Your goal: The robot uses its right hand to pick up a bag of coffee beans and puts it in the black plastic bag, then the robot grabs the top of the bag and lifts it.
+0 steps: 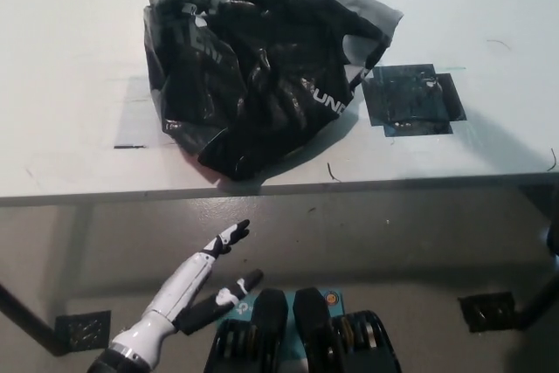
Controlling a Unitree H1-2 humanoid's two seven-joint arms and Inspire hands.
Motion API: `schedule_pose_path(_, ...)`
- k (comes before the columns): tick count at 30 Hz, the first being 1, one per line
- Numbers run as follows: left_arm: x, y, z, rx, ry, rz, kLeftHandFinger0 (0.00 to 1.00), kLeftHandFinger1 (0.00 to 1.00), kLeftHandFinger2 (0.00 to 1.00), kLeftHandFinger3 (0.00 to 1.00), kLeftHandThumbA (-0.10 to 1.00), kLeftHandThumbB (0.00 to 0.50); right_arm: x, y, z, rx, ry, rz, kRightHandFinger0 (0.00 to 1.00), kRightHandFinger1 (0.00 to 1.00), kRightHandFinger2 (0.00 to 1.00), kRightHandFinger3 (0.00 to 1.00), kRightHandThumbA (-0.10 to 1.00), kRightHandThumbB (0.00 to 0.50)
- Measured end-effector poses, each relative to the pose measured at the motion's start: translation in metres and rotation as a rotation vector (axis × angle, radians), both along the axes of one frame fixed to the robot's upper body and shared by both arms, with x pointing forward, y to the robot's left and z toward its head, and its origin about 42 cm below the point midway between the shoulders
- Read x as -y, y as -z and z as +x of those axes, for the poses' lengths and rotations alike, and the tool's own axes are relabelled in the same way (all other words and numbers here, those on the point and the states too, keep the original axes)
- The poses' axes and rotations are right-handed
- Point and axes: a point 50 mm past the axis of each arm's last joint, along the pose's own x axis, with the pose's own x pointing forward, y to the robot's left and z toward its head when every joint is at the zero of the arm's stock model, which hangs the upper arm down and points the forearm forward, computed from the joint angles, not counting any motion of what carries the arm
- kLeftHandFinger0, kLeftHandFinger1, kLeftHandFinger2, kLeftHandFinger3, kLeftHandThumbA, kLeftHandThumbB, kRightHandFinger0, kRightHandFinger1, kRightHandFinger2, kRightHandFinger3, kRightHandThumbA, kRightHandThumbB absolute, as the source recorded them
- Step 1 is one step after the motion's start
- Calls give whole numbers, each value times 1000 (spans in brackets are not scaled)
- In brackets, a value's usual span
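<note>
A crumpled black plastic bag [253, 85] slumps on the white worktop [70, 58], its glossy folds catching the light and white lettering showing on its right flank and near its top left corner. The bag's mouth faces the far side, a pale grey band of its lining showing along the top edge; the bag of coffee beans cannot be made out, and whether it lies inside cannot be told. Just beside the bag's right edge, a dark square patch [410, 100] lies flat on the worktop. Below the worktop's near edge, over the floor, the robot's white left hand [218, 255] hangs at the end of a forearm slanting up from the lower left; its fingers are spread and extended, one group pointing up and to the right, another dark-tipped part reaching right, closed on nothing. The black right hand is out of the picture, with only a sliver of dark shape at the right edge.
</note>
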Motion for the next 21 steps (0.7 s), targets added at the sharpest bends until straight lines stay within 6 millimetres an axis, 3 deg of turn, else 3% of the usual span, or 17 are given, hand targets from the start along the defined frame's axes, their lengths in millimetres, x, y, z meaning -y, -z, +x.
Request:
schedule_pose_path(1, -1, -1, 2, 1, -6, -1, 1000, 1000, 1000, 1000, 1000, 204, 14, 20, -7, 1, 17, 25, 1000, 1000, 1000, 1000, 1000, 450)
schedule_pose_path(3, -2, -1, 3, 1, -9, -3, 1000, 1000, 1000, 1000, 1000, 217, 19, 27, -12, 8, 21, 34, 1000, 1000, 1000, 1000, 1000, 471)
schedule_pose_path(6, -5, -1, 5, 1, -21, -11, 1000, 1000, 1000, 1000, 1000, 222, 47, 69, -30, -8, 65, 84, 1000, 1000, 1000, 1000, 1000, 496)
schedule_pose_path(9, -8, -4, 9, 7, -36, -21, 1000, 1000, 1000, 1000, 1000, 229, 71, 105, -55, -17, 108, 134, 1000, 1000, 1000, 1000, 1000, 448)
schedule_pose_path(10, -10, -5, 11, 9, -44, -25, 1000, 1000, 1000, 1000, 1000, 233, 80, 120, -66, -21, 129, 159, 1000, 1000, 1000, 1000, 1000, 396)
schedule_pose_path(13, -13, -10, 17, 24, -58, -44, 1000, 1000, 1000, 1000, 1000, 230, 92, 154, -99, -18, 164, 196, 1000, 1000, 1000, 1000, 1000, 424)
schedule_pose_path(16, -19, -15, 23, 38, -80, -63, 1000, 1000, 1000, 1000, 1000, 242, 90, 193, -126, -74, 162, 231, 1000, 1000, 1000, 1000, 1000, 451)
schedule_pose_path(17, -21, -16, 24, 39, -84, -68, 1000, 1000, 1000, 1000, 1000, 242, 89, 203, -131, -98, 163, 242, 1000, 1000, 1000, 1000, 1000, 438)
schedule_pose_path(18, -24, -16, 25, 40, -95, -83, 1000, 1000, 1000, 1000, 1000, 242, 84, 227, -144, -169, 167, 271, 1000, 1000, 1000, 1000, 1000, 438)
schedule_pose_path(19, -24, -16, 25, 39, -98, -88, 1000, 1000, 1000, 1000, 1000, 242, 82, 235, -147, -196, 167, 280, 1000, 1000, 1000, 1000, 1000, 398)
schedule_pose_path(20, -25, -16, 25, 39, -98, -89, 1000, 1000, 1000, 1000, 1000, 244, 82, 236, -148, -199, 167, 282, 1000, 1000, 1000, 1000, 1000, 388)
schedule_pose_path(21, -26, -15, 25, 39, -108, -109, 1000, 1000, 1000, 1000, 1000, 247, 76, 265, -158, -296, 174, 323, 1000, 1000, 1000, 1000, 1000, 381)
